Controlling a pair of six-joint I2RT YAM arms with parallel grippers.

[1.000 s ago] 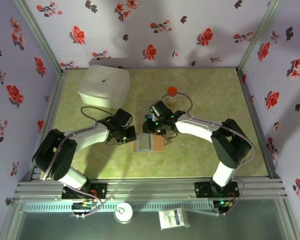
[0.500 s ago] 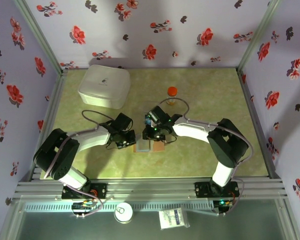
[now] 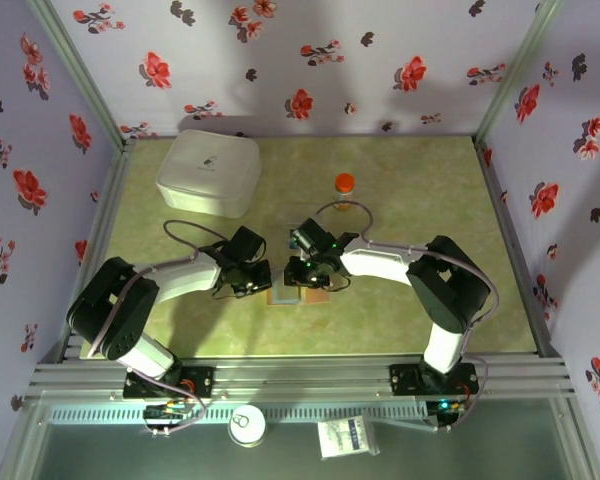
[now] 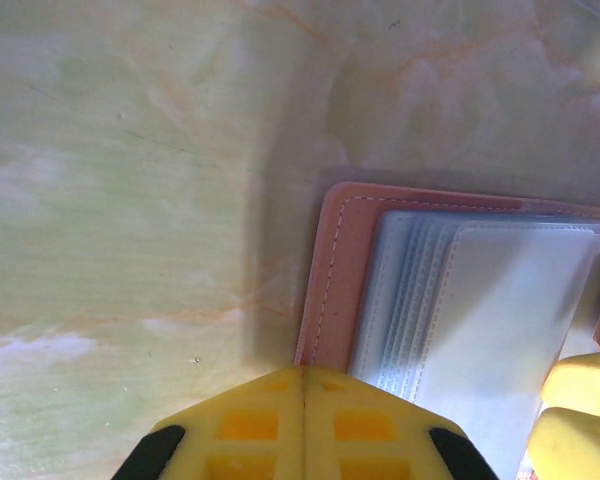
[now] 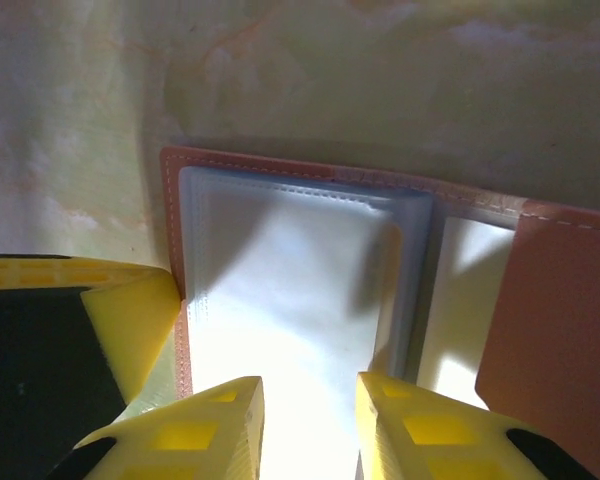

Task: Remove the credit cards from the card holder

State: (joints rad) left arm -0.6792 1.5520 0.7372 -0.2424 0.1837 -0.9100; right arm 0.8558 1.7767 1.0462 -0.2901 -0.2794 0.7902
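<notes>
The brown card holder (image 3: 320,295) lies open on the green table between both arms. Its stitched brown edge (image 4: 338,270) and stacked pale blue-grey sleeves (image 5: 290,280) face up, and its brown flap (image 5: 560,330) lies to the right. My left gripper (image 4: 303,372) is shut, its tip resting on the holder's left edge. My right gripper (image 5: 310,400) is open, its two yellow fingers down on the top sleeve with nothing pinched between them. The credit cards are hidden: the sleeves look washed out, and a pale yellowish panel (image 5: 465,300) shows in the right pocket.
A large white lidded box (image 3: 209,172) stands at the back left. A small bottle with an orange cap (image 3: 344,190) stands just behind the right gripper. Flowered walls close in the table on three sides.
The right gripper has come forward and down onto the open card holder. The left gripper shifted slightly nearer a second ago and has stayed on the holder's edge since.
</notes>
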